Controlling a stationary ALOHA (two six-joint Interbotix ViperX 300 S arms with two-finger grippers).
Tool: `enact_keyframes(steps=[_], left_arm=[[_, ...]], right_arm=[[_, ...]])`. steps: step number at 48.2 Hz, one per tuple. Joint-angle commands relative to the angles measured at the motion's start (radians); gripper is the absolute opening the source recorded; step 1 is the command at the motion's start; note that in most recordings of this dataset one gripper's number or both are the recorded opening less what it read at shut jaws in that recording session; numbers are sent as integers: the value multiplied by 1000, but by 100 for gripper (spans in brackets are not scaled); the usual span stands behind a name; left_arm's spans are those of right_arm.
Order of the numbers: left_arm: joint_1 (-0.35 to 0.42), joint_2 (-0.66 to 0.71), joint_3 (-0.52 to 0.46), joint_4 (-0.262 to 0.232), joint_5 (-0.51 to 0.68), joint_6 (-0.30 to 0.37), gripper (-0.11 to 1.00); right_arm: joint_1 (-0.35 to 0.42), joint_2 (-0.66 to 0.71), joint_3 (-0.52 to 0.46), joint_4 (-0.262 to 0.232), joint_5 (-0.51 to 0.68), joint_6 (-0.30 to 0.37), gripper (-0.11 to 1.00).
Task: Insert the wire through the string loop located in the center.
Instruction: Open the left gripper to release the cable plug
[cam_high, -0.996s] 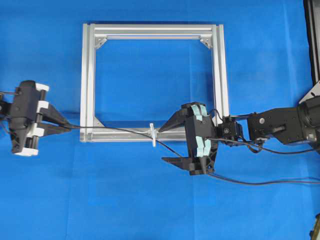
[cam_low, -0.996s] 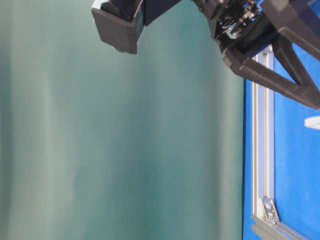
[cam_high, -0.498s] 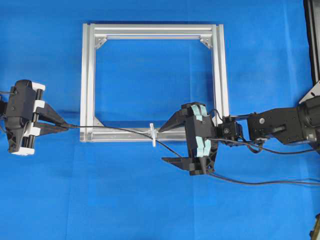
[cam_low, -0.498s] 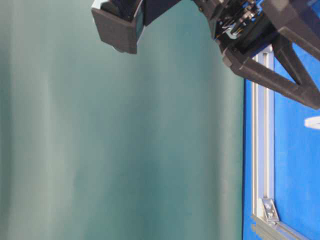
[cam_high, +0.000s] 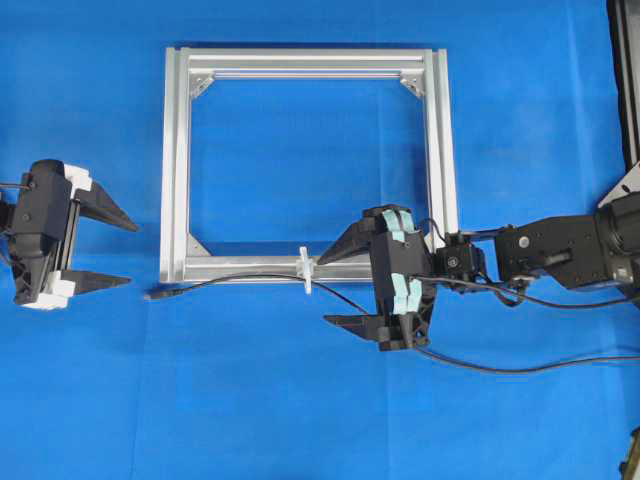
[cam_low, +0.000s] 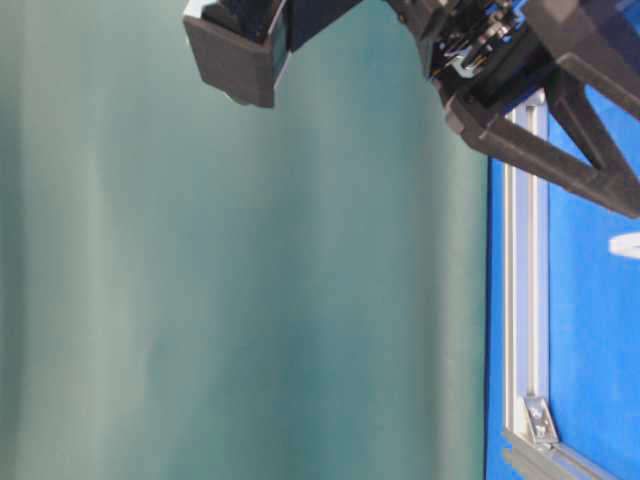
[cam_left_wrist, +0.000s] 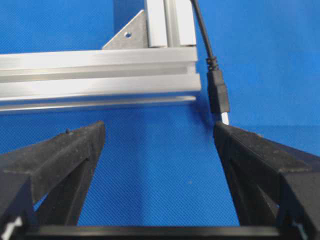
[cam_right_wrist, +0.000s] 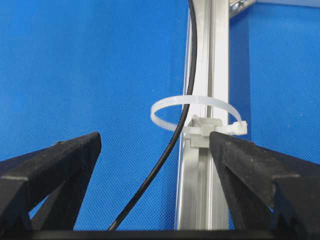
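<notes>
Where wire (cam_high: 235, 281) passes through loop (cam_high: 305, 270) on frame's (cam_high: 174, 150) near bar, plug lies on blue cloth (cam_high: 300, 400) just outside frame corner, apart from frame. Cloth covers whole table; green backdrop (cam_low: 240, 300) behind. Left gripper (cam_high: 115, 250) slanting down, jaws wide apart, plug beside one fingertip (cam_left_wrist: 235, 140), ungripped. Right gripper (cam_high: 335, 287) slanting down, jaws spread, straddling loop, holding nothing. One wire, one loop, one frame, two arms.
</notes>
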Motion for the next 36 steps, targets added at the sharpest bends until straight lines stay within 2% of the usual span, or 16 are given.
enact_keyframes(steps=[1, 36], left_arm=[[3, -8, -18, 3, -3, -3, 85], [5, -11, -121, 6, -5, 2, 85]], right_arm=[[3, -40, -8, -2, -2, -2, 93], [-8, -209, -5, -3, 98, -3, 93]])
